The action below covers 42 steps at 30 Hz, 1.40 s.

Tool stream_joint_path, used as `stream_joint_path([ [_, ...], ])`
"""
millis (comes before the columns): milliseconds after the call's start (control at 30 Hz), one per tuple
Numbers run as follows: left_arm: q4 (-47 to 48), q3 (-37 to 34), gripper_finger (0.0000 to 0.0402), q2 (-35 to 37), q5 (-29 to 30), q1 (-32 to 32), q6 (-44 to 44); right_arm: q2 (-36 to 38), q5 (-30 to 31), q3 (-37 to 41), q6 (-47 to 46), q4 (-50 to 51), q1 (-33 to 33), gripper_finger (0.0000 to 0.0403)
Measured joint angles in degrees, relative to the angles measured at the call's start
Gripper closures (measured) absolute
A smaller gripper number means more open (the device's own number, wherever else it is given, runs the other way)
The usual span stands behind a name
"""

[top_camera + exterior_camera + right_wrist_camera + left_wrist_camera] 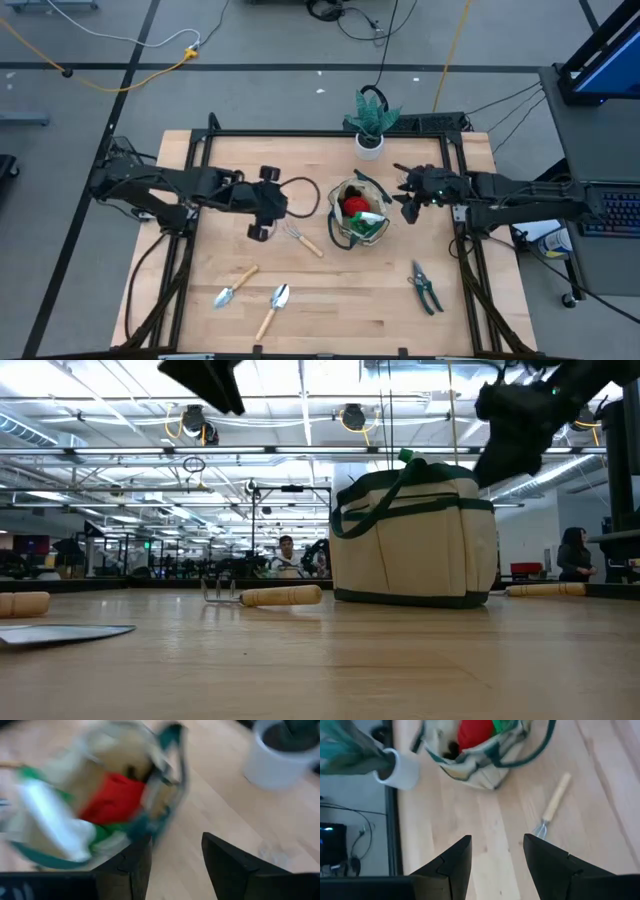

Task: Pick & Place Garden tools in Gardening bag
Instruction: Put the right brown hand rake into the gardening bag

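Bench (330, 300): carries every item; five tools lie outside the bag.
Gardening bag (357, 215): mid-bench, upright, holding red and green pieces; its loop handles could snag a descending end effector and tip it.
Left end effector (262, 202): fingers apart, empty, just beside the hand rake (303, 240); an off-centre grasp may roll the handle.
Right end effector (411, 196): fingers apart, empty, just beside the bag; a sweep may shove it.
Pruning shears (426, 287): near the front-right edge.
Trowels (273, 309): front-left, apart.
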<state>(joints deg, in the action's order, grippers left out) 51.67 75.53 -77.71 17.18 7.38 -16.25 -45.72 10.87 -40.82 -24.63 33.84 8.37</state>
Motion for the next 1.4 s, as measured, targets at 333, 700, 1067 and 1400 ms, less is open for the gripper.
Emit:
stream_joint_path([
  [333,-1.1,0.0,0.0218,1.6,-0.1,0.2,1.0,-4.5,-0.6,0.0,-0.8,12.7,15.5,0.0238],
  [700,-0.9,0.0,0.0218,1.7,-0.1,0.2,1.6,-14.8,-8.8,0.0,5.7,16.6,28.7,0.0238],
  [1067,-0.9,0.0,0.0218,1.7,-0.2,0.2,1.6,-24.5,-17.1,0.0,12.5,16.6,36.4,0.0238],
  [1400,-0.9,0.0,0.0218,1.7,-0.6,0.2,1.6,-29.6,-17.0,0.0,12.9,13.9,40.1,0.0241],
])
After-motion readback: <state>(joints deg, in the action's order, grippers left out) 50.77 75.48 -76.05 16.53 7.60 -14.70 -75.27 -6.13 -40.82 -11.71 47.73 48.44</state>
